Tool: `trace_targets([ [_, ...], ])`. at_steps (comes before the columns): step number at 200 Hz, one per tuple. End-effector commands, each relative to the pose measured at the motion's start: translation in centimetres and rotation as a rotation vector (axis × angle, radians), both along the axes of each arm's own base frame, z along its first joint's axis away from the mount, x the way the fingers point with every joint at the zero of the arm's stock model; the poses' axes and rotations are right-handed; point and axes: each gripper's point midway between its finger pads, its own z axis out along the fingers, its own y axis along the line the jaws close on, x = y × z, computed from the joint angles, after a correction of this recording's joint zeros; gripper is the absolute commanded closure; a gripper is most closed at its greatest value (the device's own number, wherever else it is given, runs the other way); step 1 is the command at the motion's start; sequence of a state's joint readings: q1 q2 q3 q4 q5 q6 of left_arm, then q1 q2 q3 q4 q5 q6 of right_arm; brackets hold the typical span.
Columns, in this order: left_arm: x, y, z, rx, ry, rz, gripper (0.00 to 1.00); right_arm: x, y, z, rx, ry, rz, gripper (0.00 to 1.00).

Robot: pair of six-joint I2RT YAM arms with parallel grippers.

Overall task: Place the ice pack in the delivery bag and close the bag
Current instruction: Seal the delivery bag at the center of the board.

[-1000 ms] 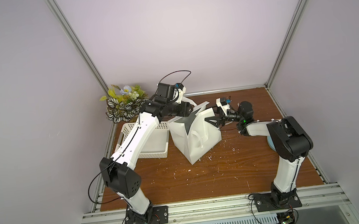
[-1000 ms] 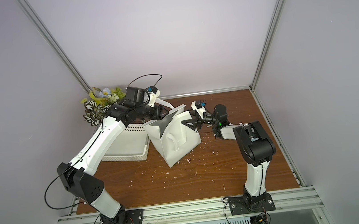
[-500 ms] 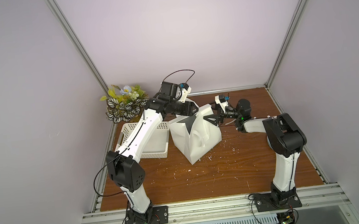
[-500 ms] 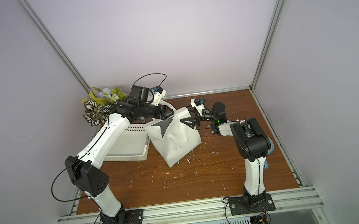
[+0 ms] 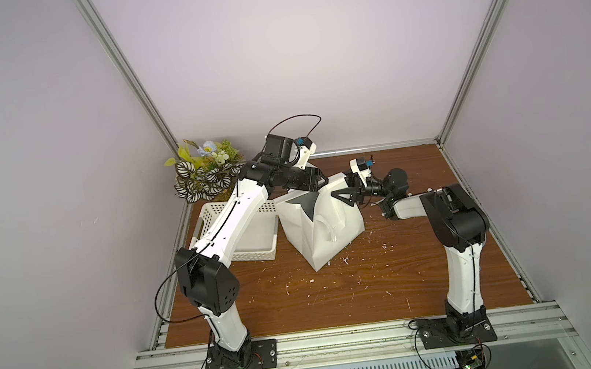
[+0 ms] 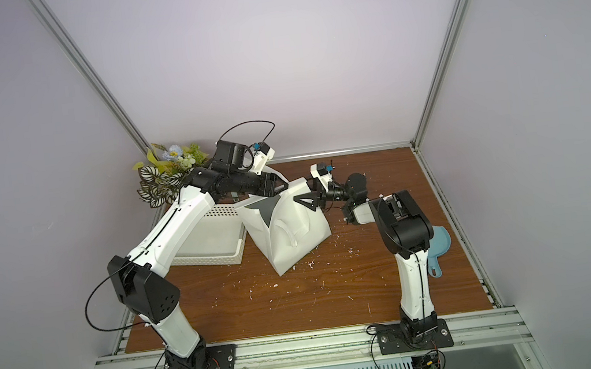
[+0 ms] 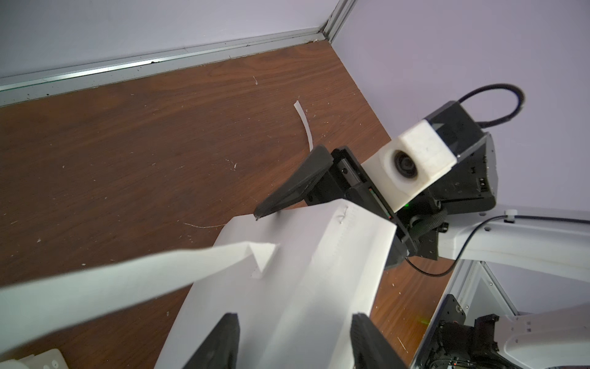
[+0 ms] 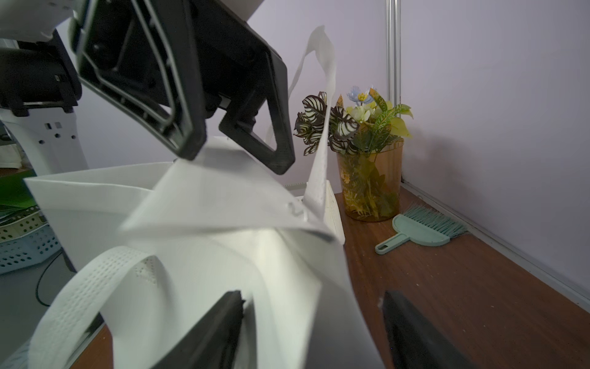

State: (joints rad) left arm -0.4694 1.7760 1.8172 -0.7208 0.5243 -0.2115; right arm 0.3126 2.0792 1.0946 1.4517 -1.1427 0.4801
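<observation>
Where the ice pack lies cannot be told from these views. The delivery bag (image 5: 315, 236) stands on the wooden table (image 5: 338, 295), just beside the white basket (image 5: 256, 253). The left gripper (image 7: 293, 319) sits over the bag's top flap with its jaws apart and holding nothing. The right gripper (image 8: 313, 295) straddles the bag's upper edge, spread wide and not clamped.
</observation>
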Motion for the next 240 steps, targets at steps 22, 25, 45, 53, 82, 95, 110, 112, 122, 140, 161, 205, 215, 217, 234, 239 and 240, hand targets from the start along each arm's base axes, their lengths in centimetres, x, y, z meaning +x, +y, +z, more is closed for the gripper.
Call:
trace_targets([
  [22,0.0,0.0,0.6,-0.02,-0.002,-0.006,0.43,-0.8,0.3,1.4,0.019,-0.042,0.027,0.52],
  [25,0.1,0.1,0.6,-0.02,-0.003,-0.005,0.43,-0.8,0.3,1.4,0.019,-0.043,0.026,0.57],
  [45,0.0,0.1,0.5,-0.018,-0.002,-0.004,0.43,-1.0,0.3,1.4,0.019,-0.044,0.021,0.66],
  [53,0.1,0.2,0.4,-0.013,0.0,0.0,0.44,-1.1,0.3,1.3,0.017,-0.041,0.023,0.69],
  [82,0.6,1.0,-0.6,0.041,-0.018,0.032,0.45,-1.2,0.3,1.4,0.015,-0.042,0.026,0.73],
  [95,1.2,1.5,-1.1,0.08,-0.039,0.054,0.46,-1.2,0.2,1.5,0.016,-0.045,0.023,0.73],
  [110,1.8,1.7,-1.0,0.1,-0.062,0.069,0.46,-1.3,0.2,1.4,0.012,-0.045,0.025,0.71],
  [112,1.9,1.7,-0.9,0.101,-0.065,0.07,0.46,-1.3,0.2,1.5,0.011,-0.045,0.025,0.71],
  [122,2.1,1.6,-0.9,0.103,-0.075,0.062,0.46,-1.3,0.2,1.5,0.01,-0.045,0.024,0.7],
  [140,2.2,0.8,-1.4,0.119,-0.086,0.032,0.46,-1.4,0.3,1.5,0.01,-0.047,0.027,0.7],
  [161,1.9,-0.3,-2.5,0.132,-0.074,-0.001,0.47,-1.4,0.3,1.5,0.006,-0.047,0.026,0.7],
  [205,1.3,-1.4,-3.8,0.108,-0.014,-0.03,0.57,-1.3,0.3,1.4,0.0,-0.051,0.02,0.7],
  [215,1.2,-1.7,-4.0,0.111,-0.011,-0.032,0.57,-1.2,0.3,1.4,0.0,-0.049,0.019,0.7],
  [217,1.2,-1.7,-4.0,0.112,-0.011,-0.032,0.57,-1.3,0.4,1.5,0.001,-0.05,0.021,0.7],
  [234,1.1,-2.0,-4.4,0.126,-0.012,-0.031,0.57,-1.2,0.4,1.6,0.002,-0.053,0.018,0.7],
  [239,1.1,-2.0,-4.5,0.129,-0.011,-0.03,0.58,-1.1,0.3,1.5,0.001,-0.053,0.016,0.7],
  [240,1.1,-2.1,-4.5,0.13,-0.011,-0.03,0.58,-1.1,0.3,1.5,0.002,-0.053,0.016,0.7],
])
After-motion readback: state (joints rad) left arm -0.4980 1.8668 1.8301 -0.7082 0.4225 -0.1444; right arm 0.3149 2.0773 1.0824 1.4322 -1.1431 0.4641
